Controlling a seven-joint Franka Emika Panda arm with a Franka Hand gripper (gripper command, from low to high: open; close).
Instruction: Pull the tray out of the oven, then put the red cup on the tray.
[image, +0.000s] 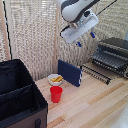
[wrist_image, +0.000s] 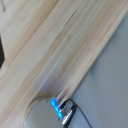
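my gripper (image: 85, 39) hangs high with jaws apart, gripping nothing; cup (image: 56, 93) sits well below on the table (image: 95, 102), oven (image: 114, 54) off to the exterior view's right.

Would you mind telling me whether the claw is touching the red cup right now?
Apart. The exterior view shows the claw hanging high in the air, with a wide gap down to the red cup standing on the table.

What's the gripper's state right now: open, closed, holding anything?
Gripper: open and empty, raised above the table, well clear of the red cup and the oven.
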